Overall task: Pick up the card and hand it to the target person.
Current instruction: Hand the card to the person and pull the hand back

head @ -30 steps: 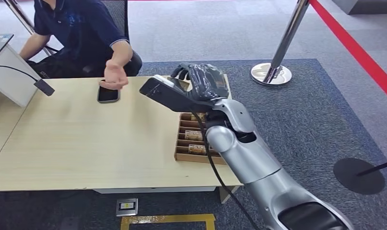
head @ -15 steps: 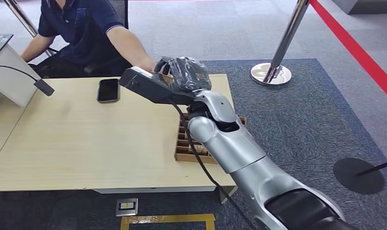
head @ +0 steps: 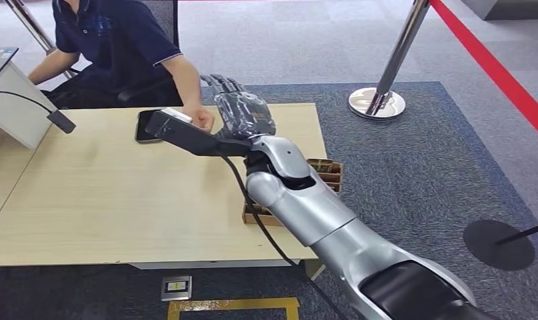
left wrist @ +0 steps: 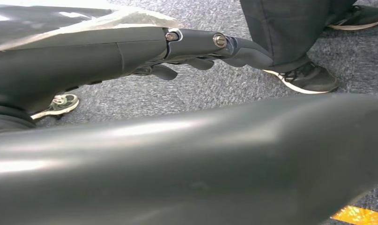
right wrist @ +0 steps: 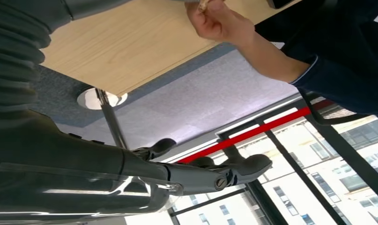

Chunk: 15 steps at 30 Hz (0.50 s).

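Wooden table (head: 106,193) on grey carpet (head: 413,153); phone (head: 145,127) at far edge; right hand (head: 236,110) empty, fingers spread.

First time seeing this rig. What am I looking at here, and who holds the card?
A humanoid robot with silver arms. The wide picture is from its head; the other two from turned wrist cameras. Its right hand reaches over the table, fingers spread, holding nothing. The seated person's hand pinches a small tan thing, probably the card. A phone and a box lie on the table. The left hand hangs over carpet, empty.
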{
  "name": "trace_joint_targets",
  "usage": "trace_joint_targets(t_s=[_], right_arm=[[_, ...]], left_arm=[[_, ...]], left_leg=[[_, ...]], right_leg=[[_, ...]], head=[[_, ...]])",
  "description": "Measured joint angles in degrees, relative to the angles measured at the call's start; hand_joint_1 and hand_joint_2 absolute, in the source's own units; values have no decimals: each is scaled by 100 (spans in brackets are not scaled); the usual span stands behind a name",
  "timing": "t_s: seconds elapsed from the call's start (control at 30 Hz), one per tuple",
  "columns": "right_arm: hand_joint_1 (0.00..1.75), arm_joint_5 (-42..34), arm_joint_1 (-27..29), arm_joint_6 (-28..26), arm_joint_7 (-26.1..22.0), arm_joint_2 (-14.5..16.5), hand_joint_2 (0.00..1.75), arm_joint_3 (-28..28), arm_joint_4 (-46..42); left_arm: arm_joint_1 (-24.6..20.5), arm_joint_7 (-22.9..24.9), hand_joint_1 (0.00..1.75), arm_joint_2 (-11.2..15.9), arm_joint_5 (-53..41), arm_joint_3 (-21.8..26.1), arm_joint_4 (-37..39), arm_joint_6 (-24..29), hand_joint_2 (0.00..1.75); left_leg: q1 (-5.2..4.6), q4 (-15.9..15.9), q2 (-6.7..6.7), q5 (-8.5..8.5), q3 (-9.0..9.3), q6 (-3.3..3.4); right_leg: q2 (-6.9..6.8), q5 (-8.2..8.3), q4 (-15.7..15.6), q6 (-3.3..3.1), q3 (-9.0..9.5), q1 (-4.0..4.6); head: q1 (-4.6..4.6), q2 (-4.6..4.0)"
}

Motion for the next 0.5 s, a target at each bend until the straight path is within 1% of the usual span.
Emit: trace_joint_targets(t_s=[0.07,0.13,0.2,0.3,0.33,0.37,0.4,0.43,0.47,0.5], right_arm=[[0,64,26,-77,17,-27,0,-21,-46],[0,244,154,-300,31,-146,0,-81,-244],[0,506,453,-538,42,-375,0,-231,-693],[0,1043,1171,-835,152,-853,0,-662,-1725],[0,1286,1500,-1014,249,-1063,0,-879,-2158],[0,1527,1946,-1237,335,-1304,0,-1189,-2695],[0,1756,2496,-1526,389,-1540,0,-1581,-3310],[0,1910,3160,-1882,421,-1744,0,-2080,-4007],[0,1958,3947,-2200,303,-1812,0,-2797,-4875],[0,1803,4687,-2446,-20,-1707,0,-3610,-5702]], left_arm=[[0,0,0,0,4,4,0,-8,0],[1,1,0,-6,27,25,-3,-15,0],[4,0,0,-19,65,63,-5,-12,0],[6,-8,0,-44,136,136,-3,-6,0],[6,-14,0,-55,169,164,-5,-12,0],[7,-25,0,-66,206,195,-4,-20,0],[10,-38,0,-77,245,220,-5,-30,0],[17,-59,0,-88,286,245,-5,-41,0],[25,-85,0,-100,328,271,-4,-51,0],[33,-117,0,-111,365,291,-5,-63,0]], left_leg=[[0,0,0,0,0,0],[0,0,-1,1,0,0],[2,-1,-9,2,0,0],[4,-4,-27,4,2,2],[5,-4,-31,3,2,2],[6,-6,-42,5,2,4],[6,-8,-53,5,5,6],[7,-12,-68,7,9,8],[8,-16,-88,7,13,11],[9,-20,-103,7,21,14]], right_leg=[[0,0,-1,0,0,0],[-1,1,-1,0,0,0],[-10,0,-5,0,3,2],[-29,-1,-15,2,13,4],[-33,-2,-17,3,14,5],[-43,-2,-23,4,21,6],[-54,-4,-30,5,28,6],[-68,-5,-40,6,39,7],[-87,-7,-52,8,52,8],[-101,-10,-64,9,65,9]], head=[[0,0],[0,0],[0,0],[0,0],[0,0],[0,0],[0,0],[0,0],[0,0],[0,0]])
